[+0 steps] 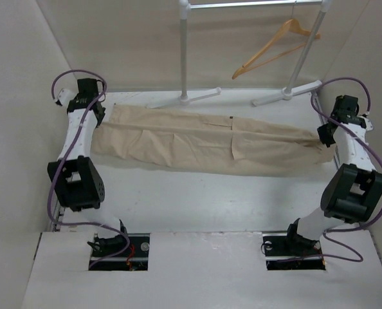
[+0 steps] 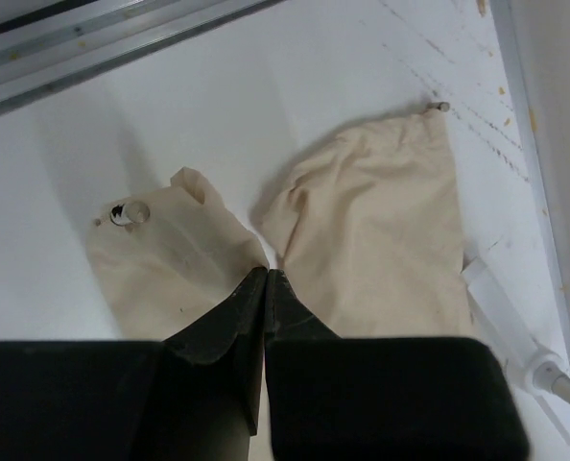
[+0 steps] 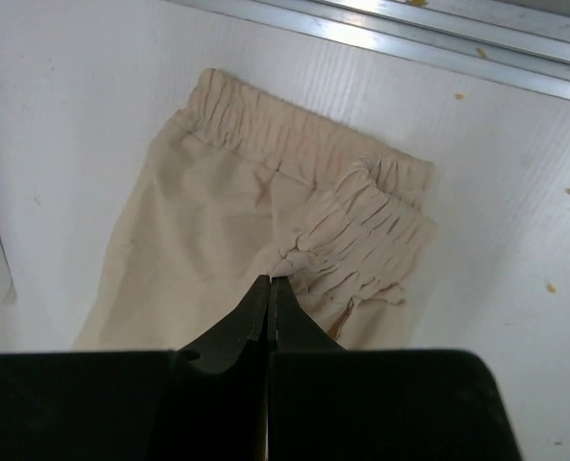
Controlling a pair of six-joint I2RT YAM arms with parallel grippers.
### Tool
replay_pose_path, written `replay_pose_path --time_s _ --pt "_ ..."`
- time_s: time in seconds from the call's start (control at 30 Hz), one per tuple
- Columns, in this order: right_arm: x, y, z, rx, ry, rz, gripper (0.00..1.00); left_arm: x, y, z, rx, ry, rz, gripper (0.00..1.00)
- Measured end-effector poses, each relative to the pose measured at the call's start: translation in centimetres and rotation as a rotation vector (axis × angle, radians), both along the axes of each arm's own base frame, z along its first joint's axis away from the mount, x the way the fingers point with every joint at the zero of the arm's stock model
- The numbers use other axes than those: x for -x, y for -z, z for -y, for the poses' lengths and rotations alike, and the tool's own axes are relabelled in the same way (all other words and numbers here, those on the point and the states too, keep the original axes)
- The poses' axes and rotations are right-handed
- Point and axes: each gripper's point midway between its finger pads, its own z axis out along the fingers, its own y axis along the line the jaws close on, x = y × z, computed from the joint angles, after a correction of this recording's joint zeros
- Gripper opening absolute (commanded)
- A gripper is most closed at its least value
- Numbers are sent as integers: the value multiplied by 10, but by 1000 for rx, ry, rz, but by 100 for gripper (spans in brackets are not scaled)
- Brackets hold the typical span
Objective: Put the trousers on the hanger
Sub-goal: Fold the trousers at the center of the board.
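The beige trousers [image 1: 204, 141] are held up, stretched above the table from left to right. My left gripper [image 1: 96, 111] is at their left end. In the left wrist view it [image 2: 268, 272] is shut, pinching the cloth [image 2: 371, 230] where two flaps meet, next to a metal eyelet [image 2: 127, 212]. My right gripper [image 1: 325, 136] is at their right end. In the right wrist view it [image 3: 270, 279] is shut on puckered cloth beside the elastic gathered hem [image 3: 362, 230]. The tan wooden hanger [image 1: 274, 48] hangs tilted from the rack rail at the back right, apart from both grippers.
A white rack stands behind the trousers: an upright pole [image 1: 184, 51], a slanted pole [image 1: 310, 45], and feet on the table [image 1: 184, 98] [image 1: 287, 93]. White walls close in left and right. A white rack foot [image 2: 501, 307] lies right of the left gripper.
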Motion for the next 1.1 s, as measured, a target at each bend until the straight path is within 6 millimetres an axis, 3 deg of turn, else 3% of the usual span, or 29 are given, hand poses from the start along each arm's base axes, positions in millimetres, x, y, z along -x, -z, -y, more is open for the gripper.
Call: replay_pose_path --time_s 0.27,0.4,0.5,0.6,0.63,0.77,0.83,0.9,1.03,1.1 --pt "-74 -1 9 -34 -71 28 1 -121 -1 12 -80 114 9 1" --pt "-108 7 17 -42 -91 31 4 -171 22 21 -101 158 8 4" --pt "-130 18 28 -27 -97 18 5 -187 57 18 -116 162 -35 10" --pt "-145 30 36 -19 -98 2 8 -189 86 8 -123 153 -81 16" --pt "-148 34 36 -18 -100 -5 13 -190 89 6 -127 154 -81 23" --pt "-150 42 32 -22 -115 -26 54 -200 71 -4 -137 160 -11 45" --pt "-152 41 26 -19 -133 -28 66 -188 61 -6 -128 166 7 48" --pt "-153 38 19 -11 -156 -17 74 -159 53 -6 -108 165 5 51" --pt "-136 25 -8 3 -221 5 77 -67 54 7 -23 145 18 62" --pt "-127 9 -23 19 -257 39 76 -32 64 20 40 150 52 65"
